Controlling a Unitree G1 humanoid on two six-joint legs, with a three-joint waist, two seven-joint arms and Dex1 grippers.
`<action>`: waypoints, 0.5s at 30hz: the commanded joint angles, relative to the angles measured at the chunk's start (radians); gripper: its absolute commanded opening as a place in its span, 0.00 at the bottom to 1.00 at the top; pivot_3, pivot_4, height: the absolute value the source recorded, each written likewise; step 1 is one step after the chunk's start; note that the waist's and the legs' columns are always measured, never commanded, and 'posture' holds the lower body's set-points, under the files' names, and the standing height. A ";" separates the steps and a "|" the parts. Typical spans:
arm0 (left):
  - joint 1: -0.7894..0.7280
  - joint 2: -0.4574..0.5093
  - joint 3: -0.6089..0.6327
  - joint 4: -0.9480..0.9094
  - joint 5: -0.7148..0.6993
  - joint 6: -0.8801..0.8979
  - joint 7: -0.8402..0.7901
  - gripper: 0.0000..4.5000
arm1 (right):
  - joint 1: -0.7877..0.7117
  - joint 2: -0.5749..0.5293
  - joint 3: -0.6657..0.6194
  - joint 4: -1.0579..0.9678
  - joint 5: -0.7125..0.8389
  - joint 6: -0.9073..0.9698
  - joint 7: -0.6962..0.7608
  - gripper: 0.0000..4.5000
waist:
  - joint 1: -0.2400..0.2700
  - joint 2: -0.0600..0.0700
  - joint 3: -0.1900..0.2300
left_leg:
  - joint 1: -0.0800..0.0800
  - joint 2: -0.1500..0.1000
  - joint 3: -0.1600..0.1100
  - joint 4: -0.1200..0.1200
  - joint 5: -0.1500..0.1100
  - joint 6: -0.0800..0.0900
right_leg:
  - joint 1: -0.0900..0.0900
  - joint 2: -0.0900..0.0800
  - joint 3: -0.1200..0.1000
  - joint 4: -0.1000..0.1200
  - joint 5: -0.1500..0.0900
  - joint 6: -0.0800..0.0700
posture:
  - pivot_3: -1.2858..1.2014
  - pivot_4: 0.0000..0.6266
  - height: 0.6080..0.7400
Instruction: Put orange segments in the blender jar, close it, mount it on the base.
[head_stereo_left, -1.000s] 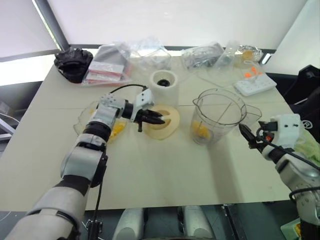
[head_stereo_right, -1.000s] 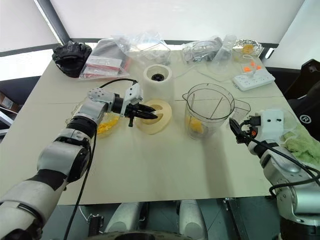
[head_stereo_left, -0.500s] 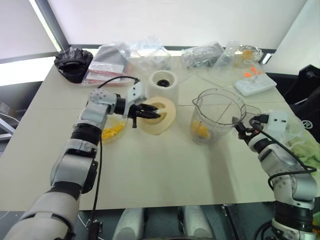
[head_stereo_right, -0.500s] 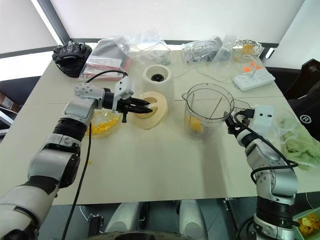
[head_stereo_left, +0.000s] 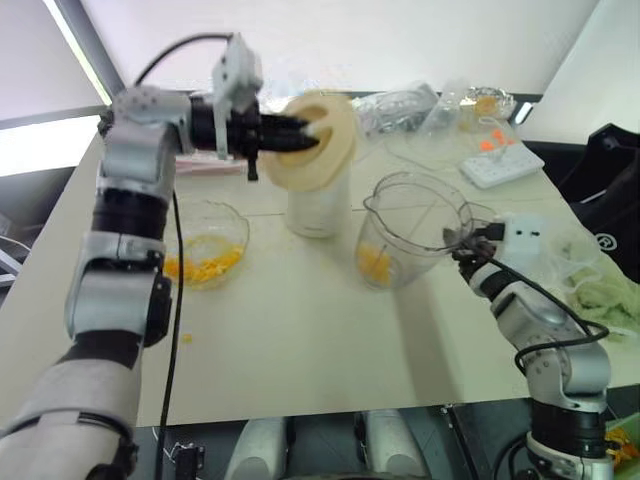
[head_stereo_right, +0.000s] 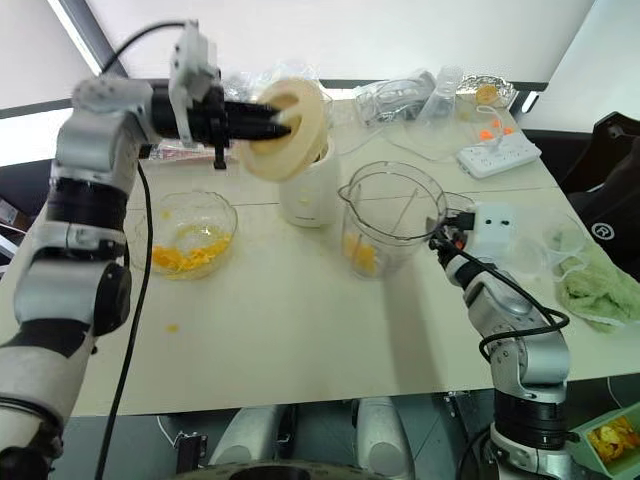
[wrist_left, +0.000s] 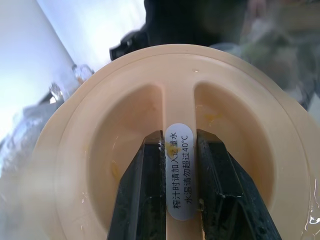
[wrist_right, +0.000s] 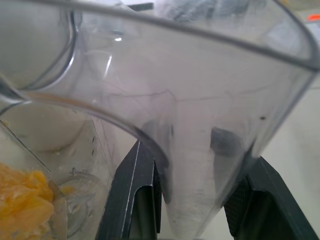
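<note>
The blender jar (head_stereo_left: 412, 228) is clear, glossy plastic. The lid (wrist_left: 165, 145) looks like smooth matt cream plastic with a glossy white sticker (wrist_left: 179, 172). The base (head_stereo_left: 318, 208) is white plastic with a soft sheen. The bowl (head_stereo_right: 188, 232) looks like clear glass, the orange segments (head_stereo_right: 178, 255) wet. The tabletop (head_stereo_left: 300, 340) is matt beige.

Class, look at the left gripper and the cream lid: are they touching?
Touching. In the left wrist view the left gripper has its two black fingers pressed against either side of the lid's central rib, pinching it.
</note>
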 joint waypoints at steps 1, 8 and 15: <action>-0.075 -0.022 0.024 0.027 -0.041 0.000 -0.010 0.06 | -0.043 0.021 0.054 -0.089 -0.012 -0.003 -0.007 0.24 | 0.000 0.000 0.000 | 0.000 0.000 0.000 0.000 0.000 0.000 | 0.000 0.000 0.000 0.000 0.000 0.000 | 0.52 0.24 1.00; -0.115 -0.094 0.004 -0.010 -0.104 0.071 -0.076 0.06 | -0.025 0.038 0.201 -0.086 -0.082 0.004 0.017 0.24 | 0.000 0.000 0.000 | -0.001 0.000 0.000 0.000 0.000 0.000 | 0.000 0.000 0.000 0.000 0.000 0.000 | 0.52 0.24 1.00; -0.047 -0.172 -0.049 -0.167 -0.154 0.187 -0.111 0.06 | -0.020 0.056 0.280 -0.057 -0.141 -0.010 0.043 0.24 | -0.003 0.000 0.000 | 0.000 0.000 0.000 0.000 0.000 0.000 | 0.000 0.000 0.000 0.000 0.000 0.000 | 0.52 0.24 1.00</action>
